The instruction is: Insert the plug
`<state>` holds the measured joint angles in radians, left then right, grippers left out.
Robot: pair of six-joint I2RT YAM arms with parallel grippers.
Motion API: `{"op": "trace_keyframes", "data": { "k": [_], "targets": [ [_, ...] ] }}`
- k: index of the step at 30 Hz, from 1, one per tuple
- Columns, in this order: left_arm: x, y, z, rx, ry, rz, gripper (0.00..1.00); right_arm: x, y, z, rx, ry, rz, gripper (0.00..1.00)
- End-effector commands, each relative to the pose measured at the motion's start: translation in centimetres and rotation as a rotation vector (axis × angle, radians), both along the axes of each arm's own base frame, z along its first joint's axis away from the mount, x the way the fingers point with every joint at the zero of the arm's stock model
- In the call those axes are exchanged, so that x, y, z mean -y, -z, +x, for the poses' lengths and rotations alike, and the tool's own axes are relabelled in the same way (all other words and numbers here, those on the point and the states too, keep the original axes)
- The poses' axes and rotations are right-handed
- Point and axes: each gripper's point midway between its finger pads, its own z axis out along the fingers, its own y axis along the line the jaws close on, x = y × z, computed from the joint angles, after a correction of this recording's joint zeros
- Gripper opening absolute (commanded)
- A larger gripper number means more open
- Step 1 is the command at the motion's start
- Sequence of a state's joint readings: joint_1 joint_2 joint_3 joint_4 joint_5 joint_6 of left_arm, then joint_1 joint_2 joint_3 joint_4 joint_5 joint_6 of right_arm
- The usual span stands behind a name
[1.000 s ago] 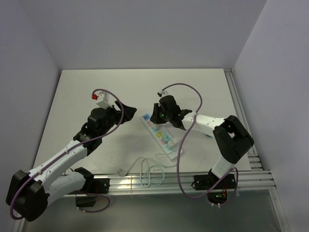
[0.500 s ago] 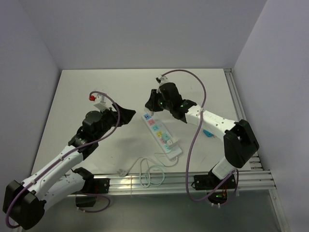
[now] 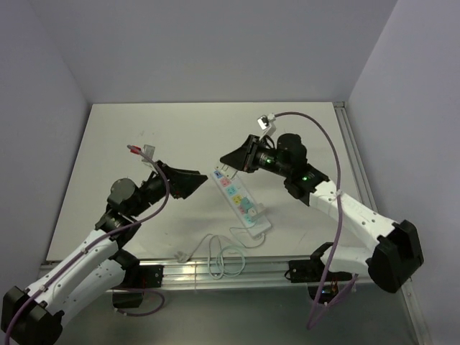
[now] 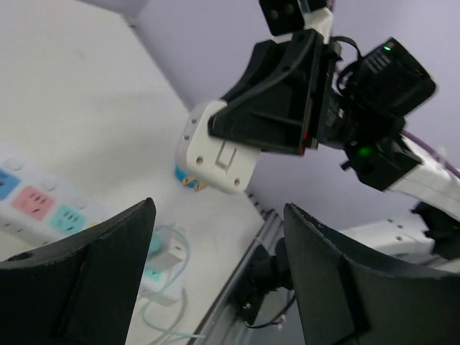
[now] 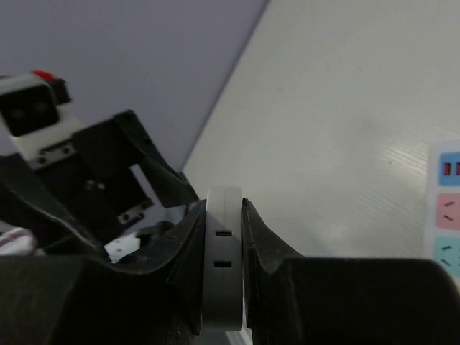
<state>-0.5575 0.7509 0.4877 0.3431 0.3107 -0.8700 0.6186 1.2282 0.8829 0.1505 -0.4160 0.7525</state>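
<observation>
A white plug (image 4: pixel 215 154) hangs in the air, clamped flat between the fingers of my right gripper (image 4: pixel 277 100). In the right wrist view the plug (image 5: pixel 224 266) fills the gap of the shut gripper (image 5: pixel 224 210). From above, the right gripper (image 3: pixel 231 159) hovers just beyond the far end of the white power strip (image 3: pixel 241 200) with coloured sockets. My left gripper (image 3: pixel 192 182) stands open and holds nothing, left of the strip and facing the plug. Its dark fingers (image 4: pixel 93 277) frame the left wrist view.
A second white plug (image 3: pixel 256 210) sits in the strip's near end, its pale cord (image 3: pixel 223 259) looping toward the front rail (image 3: pixel 237 272). The right arm's purple cable (image 3: pixel 327 154) arcs above the table. A side rail (image 3: pixel 356 165) runs along the right edge.
The right gripper has lifted away from the strip with the plug and turned to point left, the arm swinging out to the right. The left gripper has drawn back and risen slightly.
</observation>
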Motion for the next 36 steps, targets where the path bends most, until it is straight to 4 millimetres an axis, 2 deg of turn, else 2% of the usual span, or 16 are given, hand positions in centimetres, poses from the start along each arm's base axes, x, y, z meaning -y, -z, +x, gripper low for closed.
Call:
{"op": "trace_keyframes", "data": {
  "k": [1, 3, 4, 5, 6, 7, 13, 18, 24, 28, 36],
  "targets": [
    [0.5, -4.8, -3.8, 0.165, 0.166, -0.146, 0.78, 0.6, -7.4, -2.2, 0.068, -0.074, 0.226, 0.00],
    [0.6, -6.1, -5.0, 0.221, 0.221, -0.185, 0.77, 1.0, -9.3, -3.0, 0.083, -0.079, 0.276, 0.00],
    [0.8, -6.1, -5.3, 0.206, 0.246, -0.208, 0.77, 1.1, -10.0, -3.3, 0.093, -0.082, 0.291, 0.00],
    [0.7, -7.1, -6.1, 0.253, 0.277, -0.243, 0.76, 1.3, -10.4, -3.3, 0.100, -0.075, 0.299, 0.00],
    [0.8, -6.8, -6.3, 0.247, 0.289, -0.260, 0.77, 1.3, -11.0, -3.6, 0.098, -0.082, 0.313, 0.00],
    [0.6, -7.7, -6.8, 0.272, 0.302, -0.301, 0.77, 1.2, -11.3, -3.8, 0.094, -0.094, 0.326, 0.00],
    [1.3, -8.5, -6.1, 0.279, 0.277, -0.316, 0.80, 1.3, -13.7, -5.3, 0.096, -0.135, 0.422, 0.00],
    [2.6, -9.3, -5.2, 0.255, 0.286, -0.325, 0.83, 0.3, -14.8, -5.9, 0.089, -0.180, 0.453, 0.00],
    [3.8, -11.8, -6.0, 0.288, 0.322, -0.367, 0.83, -1.0, -15.2, -6.5, 0.086, -0.216, 0.462, 0.00],
    [3.8, -12.3, -6.2, 0.295, 0.314, -0.369, 0.81, -1.0, -15.3, -6.6, 0.093, -0.204, 0.458, 0.00],
    [4.0, -11.6, -6.3, 0.253, 0.334, -0.369, 0.65, -1.2, -15.7, -5.9, 0.108, -0.183, 0.459, 0.00]
  ]
}}
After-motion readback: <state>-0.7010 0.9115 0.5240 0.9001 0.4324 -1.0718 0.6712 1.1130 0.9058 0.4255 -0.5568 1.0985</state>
